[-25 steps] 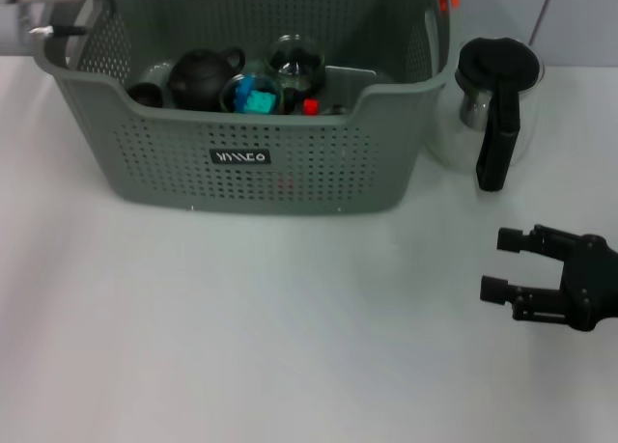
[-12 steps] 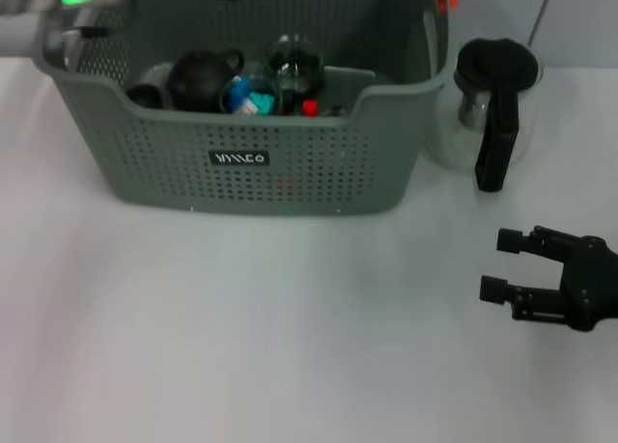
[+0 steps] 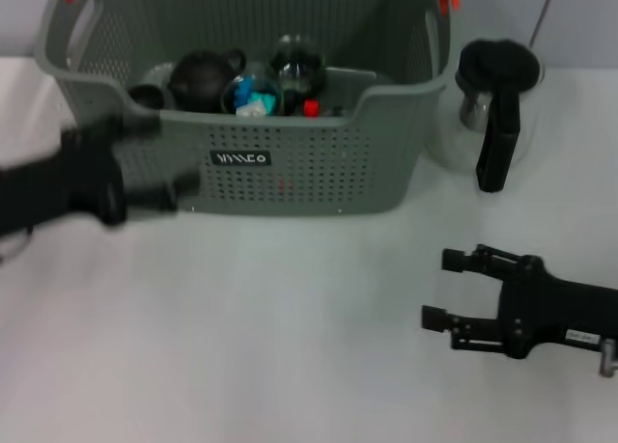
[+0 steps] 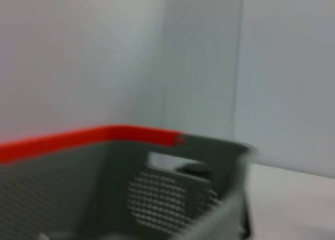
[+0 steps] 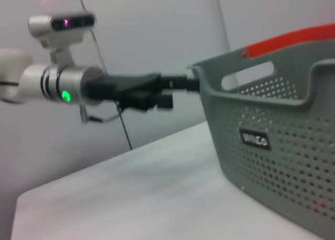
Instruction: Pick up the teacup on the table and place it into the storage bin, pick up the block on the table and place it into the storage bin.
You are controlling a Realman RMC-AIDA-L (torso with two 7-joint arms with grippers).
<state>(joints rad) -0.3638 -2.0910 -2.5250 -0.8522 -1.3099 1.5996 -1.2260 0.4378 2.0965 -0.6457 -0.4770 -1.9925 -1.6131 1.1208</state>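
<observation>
Lower right of the head view, the right gripper (image 3: 436,289) hovers over the bare table (image 3: 290,346), fingers spread, holding nothing. At the left edge the left gripper (image 3: 159,163) is a dark blur in front of the storage bin (image 3: 290,163); I cannot tell how its fingers stand. Only the right wrist view shows that arm side-on, green light lit, reaching the bin's end. The bin fills the upper centre, long axis running left to right, label facing the camera. Inside sit a dark teapot (image 3: 203,76), a glass cup (image 3: 294,62) and a blue block (image 3: 256,102). Farther right stands a glass jug (image 3: 492,105).
</observation>
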